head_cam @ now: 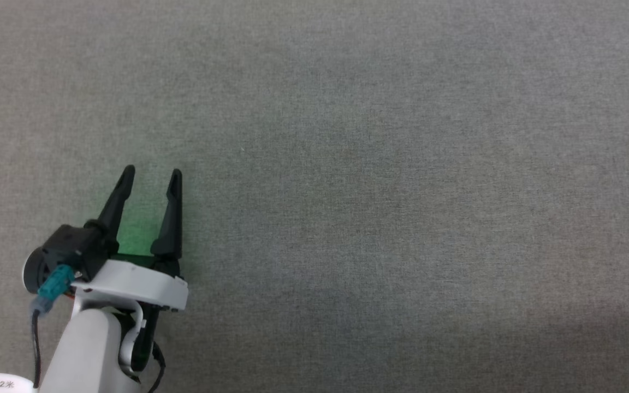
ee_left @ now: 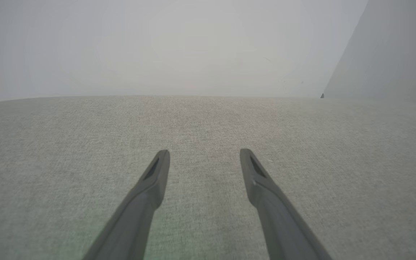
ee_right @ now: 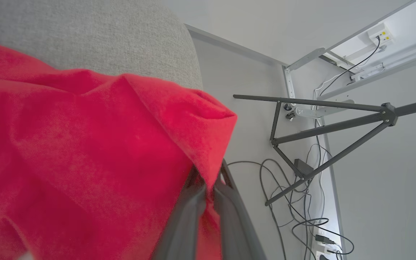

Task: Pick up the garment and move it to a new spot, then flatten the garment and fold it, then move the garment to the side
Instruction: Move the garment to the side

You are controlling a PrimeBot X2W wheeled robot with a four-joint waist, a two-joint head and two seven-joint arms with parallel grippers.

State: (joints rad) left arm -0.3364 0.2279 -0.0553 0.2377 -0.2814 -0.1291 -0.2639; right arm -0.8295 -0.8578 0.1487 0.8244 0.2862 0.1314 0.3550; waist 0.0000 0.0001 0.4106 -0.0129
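Right gripper (ee_right: 211, 175) jaws clenched on a fold of the soft red fabric garment (ee_right: 85, 151), near the edge of the grey cloth-covered table (ee_right: 85, 32). Left gripper (head_cam: 152, 172) jaws released over the table. Expect light, limp cloth; grip at hems.

Grey woven surface (head_cam: 380, 164), flat, finely textured, red garment (ee_right: 85, 162) before it (contact unclear)

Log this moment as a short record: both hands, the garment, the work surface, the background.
left hand: open, nothing between its fingers, over the surface
right hand: shut on a fold of the garment
garment: red cloth, bunched, pinched at one edge
surface: grey woven fabric
background: dark metal stand and loose cables beyond the surface
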